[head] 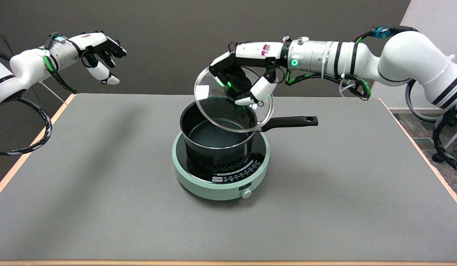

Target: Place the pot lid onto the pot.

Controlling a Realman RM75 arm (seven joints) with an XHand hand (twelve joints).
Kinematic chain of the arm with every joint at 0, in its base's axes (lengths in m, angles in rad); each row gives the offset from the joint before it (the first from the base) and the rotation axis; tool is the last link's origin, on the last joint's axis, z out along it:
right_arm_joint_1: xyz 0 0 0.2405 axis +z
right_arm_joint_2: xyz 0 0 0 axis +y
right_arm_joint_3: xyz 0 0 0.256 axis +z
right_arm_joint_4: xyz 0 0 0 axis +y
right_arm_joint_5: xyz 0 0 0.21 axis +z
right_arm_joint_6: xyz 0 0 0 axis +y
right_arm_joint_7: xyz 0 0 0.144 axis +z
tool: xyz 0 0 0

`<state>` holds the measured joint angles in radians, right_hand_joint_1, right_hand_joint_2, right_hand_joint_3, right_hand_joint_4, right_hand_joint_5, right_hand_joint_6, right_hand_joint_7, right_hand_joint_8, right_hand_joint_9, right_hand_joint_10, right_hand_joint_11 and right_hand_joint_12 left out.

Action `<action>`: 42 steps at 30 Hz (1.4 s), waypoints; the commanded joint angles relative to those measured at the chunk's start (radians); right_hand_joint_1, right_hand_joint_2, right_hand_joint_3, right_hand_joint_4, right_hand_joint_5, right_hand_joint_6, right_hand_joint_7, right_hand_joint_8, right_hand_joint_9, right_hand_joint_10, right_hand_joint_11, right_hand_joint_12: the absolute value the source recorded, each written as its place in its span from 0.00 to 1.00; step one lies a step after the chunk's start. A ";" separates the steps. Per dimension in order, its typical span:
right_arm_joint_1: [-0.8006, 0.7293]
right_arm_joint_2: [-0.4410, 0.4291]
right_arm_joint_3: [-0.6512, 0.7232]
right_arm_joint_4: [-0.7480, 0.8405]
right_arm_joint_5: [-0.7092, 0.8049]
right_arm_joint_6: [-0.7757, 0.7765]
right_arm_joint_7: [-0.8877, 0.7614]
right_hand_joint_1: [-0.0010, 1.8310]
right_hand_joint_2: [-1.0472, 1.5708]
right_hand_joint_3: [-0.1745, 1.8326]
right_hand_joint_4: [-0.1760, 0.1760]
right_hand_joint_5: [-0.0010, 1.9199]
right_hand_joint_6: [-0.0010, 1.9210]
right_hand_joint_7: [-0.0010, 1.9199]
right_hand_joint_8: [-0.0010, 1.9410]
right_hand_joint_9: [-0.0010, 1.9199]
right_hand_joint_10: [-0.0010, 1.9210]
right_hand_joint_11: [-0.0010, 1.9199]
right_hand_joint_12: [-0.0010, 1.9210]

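A black pot (217, 138) with a long black handle (291, 122) pointing right stands on a mint-green induction cooker (221, 177) in the middle of the table. My right hand (245, 79) hangs over the pot's back rim and grips the black knob of a round glass lid (210, 107). The lid is in the air, steeply tilted, its top side facing the camera and its lower edge just above the pot's right rim. The pot's inside looks empty.
The cooker has a small dial (246, 193) on its front. The grey table (84, 184) has wooden edges at left and right. The idle left hand (99, 55) hangs in the air at the upper left, far from the pot.
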<state>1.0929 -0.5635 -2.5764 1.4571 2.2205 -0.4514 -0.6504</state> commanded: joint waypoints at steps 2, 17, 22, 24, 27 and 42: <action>-0.016 -0.059 -0.016 0.003 -0.232 -0.007 0.218 0.73 0.71 0.59 0.87 0.24 0.93 0.39 0.92 0.40 1.00 0.26 1.00; -0.053 -0.085 -0.016 -0.021 -0.244 -0.006 0.234 0.72 0.72 0.56 0.87 0.24 0.93 0.38 0.91 0.39 1.00 0.26 1.00; -0.044 -0.095 -0.016 -0.026 -0.244 -0.007 0.234 0.72 0.72 0.56 0.87 0.24 0.93 0.38 0.91 0.39 1.00 0.26 1.00; -0.033 -0.102 -0.016 -0.033 -0.244 -0.013 0.234 0.72 0.72 0.56 0.87 0.24 0.93 0.38 0.91 0.39 1.00 0.26 1.00; -0.013 -0.117 -0.016 -0.039 -0.258 -0.018 0.234 0.72 0.72 0.56 0.87 0.24 0.93 0.38 0.91 0.39 1.00 0.26 1.00; 0.068 -0.191 -0.019 -0.045 -0.305 -0.048 0.246 0.72 0.73 0.55 0.88 0.24 0.94 0.38 0.91 0.39 1.00 0.25 1.00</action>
<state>1.1019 -0.6922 -2.5934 1.4148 1.9528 -0.4771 -0.4247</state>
